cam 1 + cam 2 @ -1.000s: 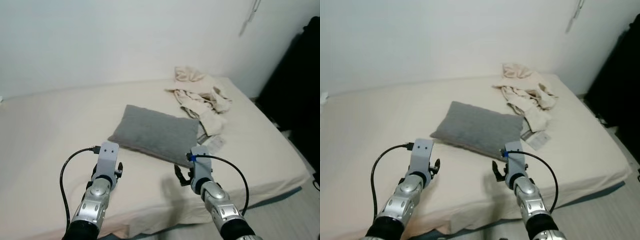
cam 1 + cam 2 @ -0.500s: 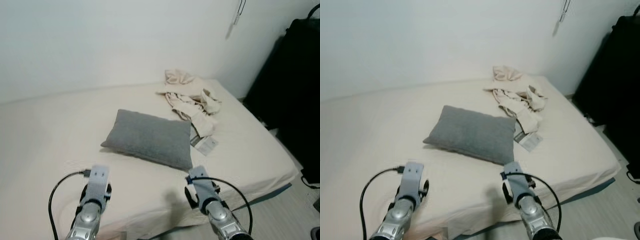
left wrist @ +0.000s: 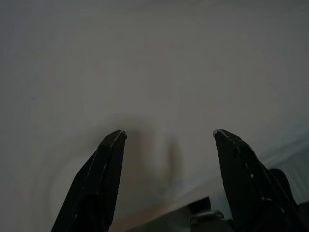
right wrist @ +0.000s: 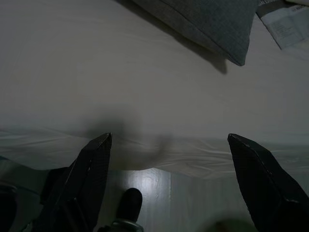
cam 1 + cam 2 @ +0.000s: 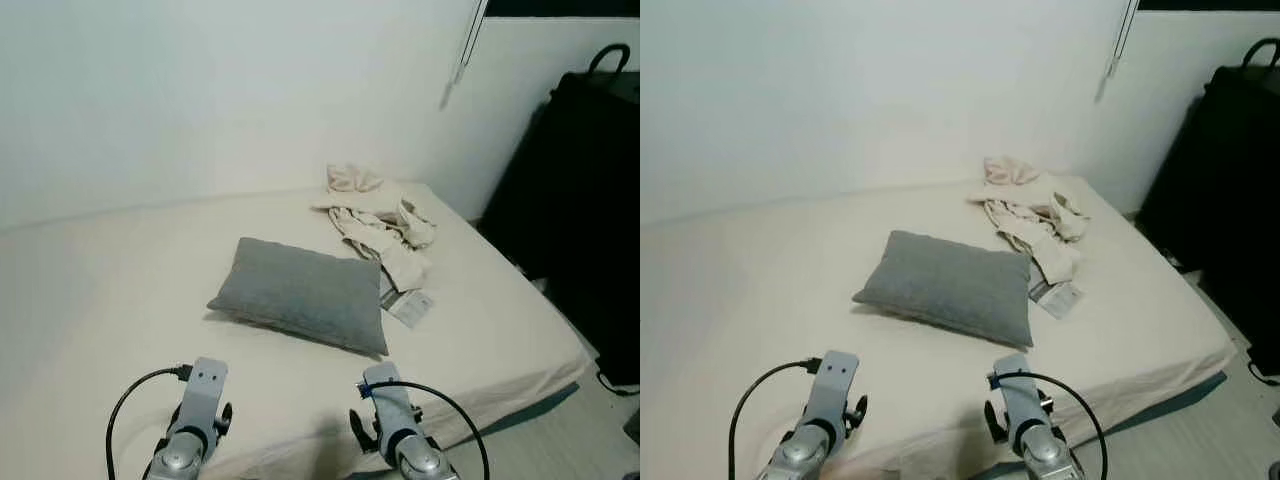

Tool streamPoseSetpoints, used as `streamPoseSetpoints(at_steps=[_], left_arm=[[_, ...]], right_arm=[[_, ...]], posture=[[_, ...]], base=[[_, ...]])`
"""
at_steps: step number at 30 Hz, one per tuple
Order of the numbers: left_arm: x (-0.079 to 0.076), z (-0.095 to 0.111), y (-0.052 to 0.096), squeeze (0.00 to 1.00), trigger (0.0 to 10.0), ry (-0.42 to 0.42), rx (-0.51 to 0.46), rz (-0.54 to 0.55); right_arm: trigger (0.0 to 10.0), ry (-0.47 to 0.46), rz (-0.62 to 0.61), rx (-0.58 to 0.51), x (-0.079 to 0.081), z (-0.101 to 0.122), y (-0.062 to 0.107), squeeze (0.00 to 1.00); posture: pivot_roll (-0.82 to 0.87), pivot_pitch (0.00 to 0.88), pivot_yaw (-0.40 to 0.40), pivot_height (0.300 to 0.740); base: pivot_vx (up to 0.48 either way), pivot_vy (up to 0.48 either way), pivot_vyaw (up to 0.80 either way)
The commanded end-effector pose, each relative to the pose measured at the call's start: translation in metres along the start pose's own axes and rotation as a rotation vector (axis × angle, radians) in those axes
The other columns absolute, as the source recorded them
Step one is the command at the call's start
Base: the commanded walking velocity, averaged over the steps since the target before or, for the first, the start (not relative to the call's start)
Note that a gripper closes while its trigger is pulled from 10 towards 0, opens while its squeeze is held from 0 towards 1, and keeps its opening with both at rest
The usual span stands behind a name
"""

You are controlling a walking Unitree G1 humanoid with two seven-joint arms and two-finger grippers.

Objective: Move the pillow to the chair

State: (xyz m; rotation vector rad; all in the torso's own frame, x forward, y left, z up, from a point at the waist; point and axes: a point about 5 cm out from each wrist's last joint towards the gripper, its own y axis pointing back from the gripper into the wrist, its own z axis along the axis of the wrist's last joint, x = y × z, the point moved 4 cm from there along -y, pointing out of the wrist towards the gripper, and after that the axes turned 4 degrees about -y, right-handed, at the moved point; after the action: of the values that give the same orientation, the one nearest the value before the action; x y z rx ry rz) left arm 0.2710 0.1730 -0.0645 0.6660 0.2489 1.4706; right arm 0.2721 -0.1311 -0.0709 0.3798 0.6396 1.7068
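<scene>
A grey pillow lies flat in the middle of a cream bed, its near corner also in the right wrist view. My left gripper is open over bare sheet near the bed's front edge, holding nothing. My right gripper is open above the bed's front edge, short of the pillow, also holding nothing. Both silver wrists, the left and the right, sit low in the eye views, well in front of the pillow. A tall black object stands to the right of the bed; I cannot tell whether it is the chair.
A heap of beige clothes lies at the bed's far right corner, with a white printed packet just right of the pillow. A cord hangs on the white wall. Grey floor shows right of the bed.
The camera has drawn back and shifted, bringing more of the black object into view. Both arms have sunk toward the picture's lower edge, farther from the pillow. The pillow has not moved on the bed.
</scene>
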Motion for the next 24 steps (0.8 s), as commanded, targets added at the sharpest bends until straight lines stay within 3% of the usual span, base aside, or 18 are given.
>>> streamPoseSetpoints(at_steps=[1,8,15,19,24], left_arm=[[-0.004,-0.009,0.003,0.0,10.0,-0.022,0.018,-0.028],[0.012,-0.006,0.0,0.0,10.0,0.054,0.021,0.021],[0.03,0.006,0.001,0.0,10.0,-0.05,-0.057,0.056],[0.04,0.002,0.005,0.0,10.0,-0.016,-0.064,0.084],[0.027,-0.006,0.006,0.0,10.0,0.01,-0.043,0.044]], right_arm=[[10.0,0.029,0.013,0.019,0.002,-0.002,0.0,0.0],[10.0,0.045,0.035,0.007,0.009,0.001,-0.001,0.0],[10.0,0.107,0.083,-0.046,0.012,0.016,-0.004,0.0],[10.0,0.12,0.096,-0.047,0.012,0.014,-0.003,0.0],[10.0,0.086,0.066,-0.023,0.005,0.006,-0.001,0.0]], posture=[[0.01,0.0,-0.042,0.74],[0.03,0.0,-0.048,0.74],[0.06,0.057,-0.074,0.74],[0.05,0.046,-0.062,0.74],[0.02,0.027,-0.036,0.74]], base=[[0.0,0.0,0.0],[0.0,0.0,0.0],[0.0,0.0,0.0],[0.0,0.0,0.0],[0.0,0.0,0.0]])
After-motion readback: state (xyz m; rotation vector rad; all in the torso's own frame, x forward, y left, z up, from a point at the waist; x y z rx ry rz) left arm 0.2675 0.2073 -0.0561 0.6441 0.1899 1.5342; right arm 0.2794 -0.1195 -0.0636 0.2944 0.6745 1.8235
